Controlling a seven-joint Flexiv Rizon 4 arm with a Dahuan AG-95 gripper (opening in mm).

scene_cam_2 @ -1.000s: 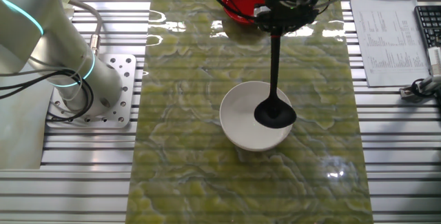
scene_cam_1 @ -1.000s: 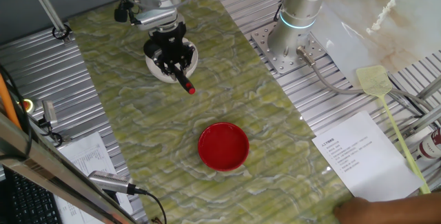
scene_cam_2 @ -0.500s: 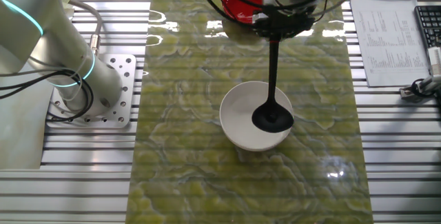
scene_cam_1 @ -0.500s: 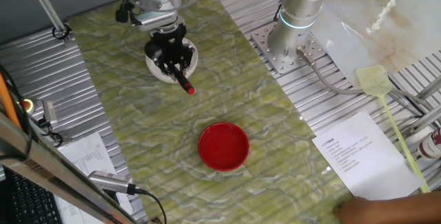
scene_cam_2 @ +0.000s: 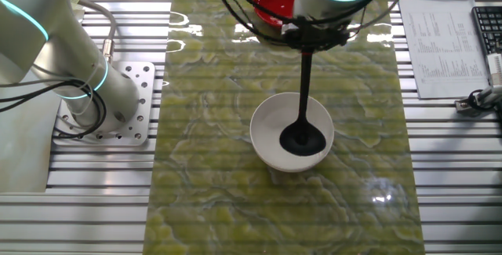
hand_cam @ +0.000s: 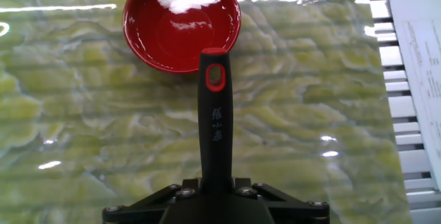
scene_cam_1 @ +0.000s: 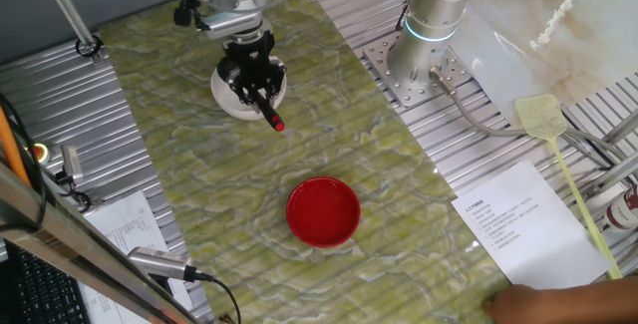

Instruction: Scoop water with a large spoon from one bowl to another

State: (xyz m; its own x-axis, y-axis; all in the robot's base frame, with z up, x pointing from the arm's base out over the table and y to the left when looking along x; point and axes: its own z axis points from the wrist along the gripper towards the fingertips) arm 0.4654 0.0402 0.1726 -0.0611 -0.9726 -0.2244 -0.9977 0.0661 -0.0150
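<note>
Gripper (scene_cam_1: 254,77) clamped tight on the handle of the black ladle (scene_cam_2: 303,122), fingers closed around the shaft partway up; hand view shows the handle (hand_cam: 215,124) running straight out from between the jaws, red tip with a hanging hole at the far end. Ladle hangs steeply, near vertical in the other fixed view, scoop down inside the white bowl (scene_cam_2: 271,141), sitting low in the bowl toward its right side; whether it touches the bottom can't be told. White bowl is right under the gripper, mostly covered by it in one fixed view (scene_cam_1: 227,100). Handle's red tip pokes out past the bowl rim toward the red bowl (scene_cam_1: 323,210). Red bowl sits well apart from the white one on the green marbled mat (scene_cam_1: 179,164), nothing in it but a glossy sheen (hand_cam: 182,21); in the hand view it lies just beyond the handle tip. Yellow fly swatter (scene_cam_1: 558,155) and a printed sheet (scene_cam_1: 513,226) lie off the mat.
</note>
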